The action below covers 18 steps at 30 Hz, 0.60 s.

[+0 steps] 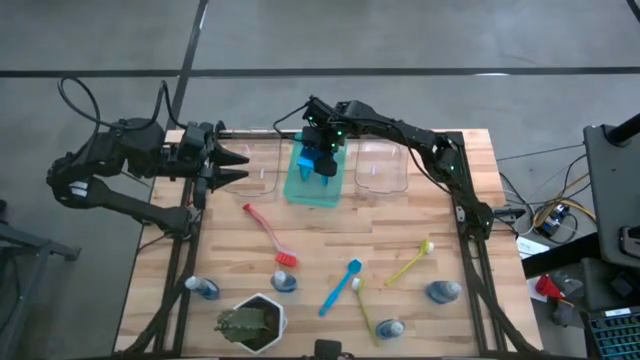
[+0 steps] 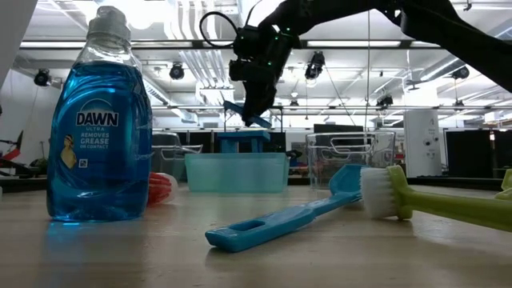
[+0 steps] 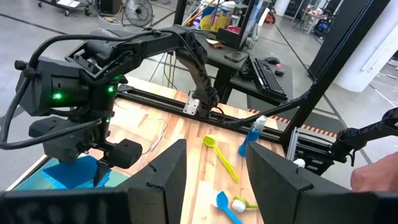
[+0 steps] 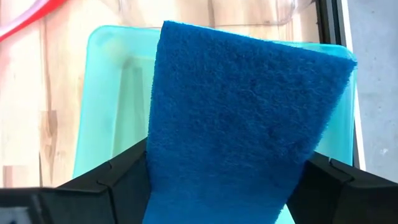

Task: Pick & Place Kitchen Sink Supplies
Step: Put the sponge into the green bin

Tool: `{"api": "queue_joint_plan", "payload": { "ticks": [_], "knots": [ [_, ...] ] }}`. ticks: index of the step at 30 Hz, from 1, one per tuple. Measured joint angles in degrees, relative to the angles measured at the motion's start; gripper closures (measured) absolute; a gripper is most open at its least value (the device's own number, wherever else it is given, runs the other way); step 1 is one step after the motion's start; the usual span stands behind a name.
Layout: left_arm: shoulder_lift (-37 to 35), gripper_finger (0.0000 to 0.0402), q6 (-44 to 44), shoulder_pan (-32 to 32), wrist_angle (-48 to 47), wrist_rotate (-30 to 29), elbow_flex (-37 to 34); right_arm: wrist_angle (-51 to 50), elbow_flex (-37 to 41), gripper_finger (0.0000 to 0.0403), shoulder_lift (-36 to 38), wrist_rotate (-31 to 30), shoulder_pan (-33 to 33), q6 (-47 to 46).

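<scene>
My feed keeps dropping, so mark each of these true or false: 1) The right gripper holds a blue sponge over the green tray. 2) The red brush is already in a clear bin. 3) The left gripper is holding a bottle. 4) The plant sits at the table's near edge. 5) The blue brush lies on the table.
1) True: the right gripper is shut on the sponge above the green tray.
2) False: the red brush lies on the table, outside the bins.
3) False: the left gripper is open and empty, by the left clear bin.
4) True: the plant stands there.
5) True: the blue brush lies flat on it.
</scene>
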<state>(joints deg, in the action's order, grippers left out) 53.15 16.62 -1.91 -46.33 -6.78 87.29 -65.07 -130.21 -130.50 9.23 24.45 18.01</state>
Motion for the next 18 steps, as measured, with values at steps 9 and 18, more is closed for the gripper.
{"api": "queue_joint_plan", "payload": {
  "ticks": [9,18],
  "knots": [
    [0.00,0.0243,0.04,0.00,-0.01,0.02,0.00,0.99,0.00,0.0116,0.00,-0.02,-0.02,0.18],
    [0.00,0.0243,0.06,0.00,0.00,0.02,0.00,1.17,0.17,0.0106,0.02,-0.04,-0.02,0.42]
  ]
}}
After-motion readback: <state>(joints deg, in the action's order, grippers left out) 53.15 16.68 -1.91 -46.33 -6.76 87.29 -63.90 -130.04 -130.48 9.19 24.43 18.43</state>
